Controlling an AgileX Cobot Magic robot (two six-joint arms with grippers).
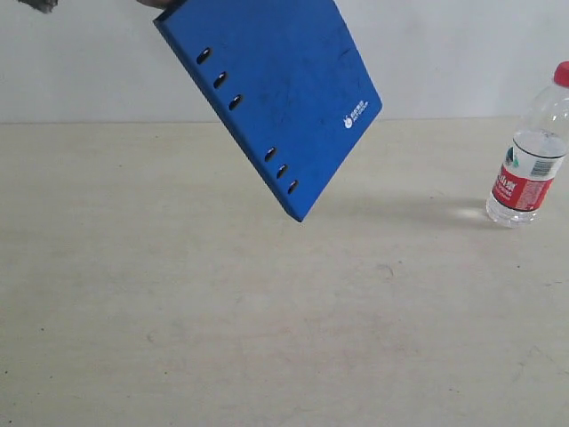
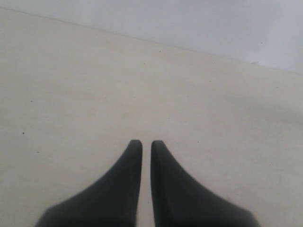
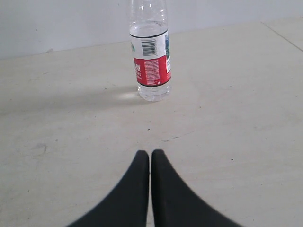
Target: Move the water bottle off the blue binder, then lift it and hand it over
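Water bottle [image 1: 531, 156] is off the blue binder [image 1: 276, 89], and the lift-and-hand-over part is done, I reckon.
Exterior view has the binder hanging tilted in the upper middle, clear of the table [image 1: 267, 338], top cut off so you can't see what holds it; bottle stands upright at the right edge. Your left gripper [image 2: 146, 142] and right gripper [image 3: 150, 152] both have fingers closed together on nothing, so either has to spread before grabbing. Right wrist view shows the bottle dead ahead; left wrist only tabletop, and neither catches the binder.
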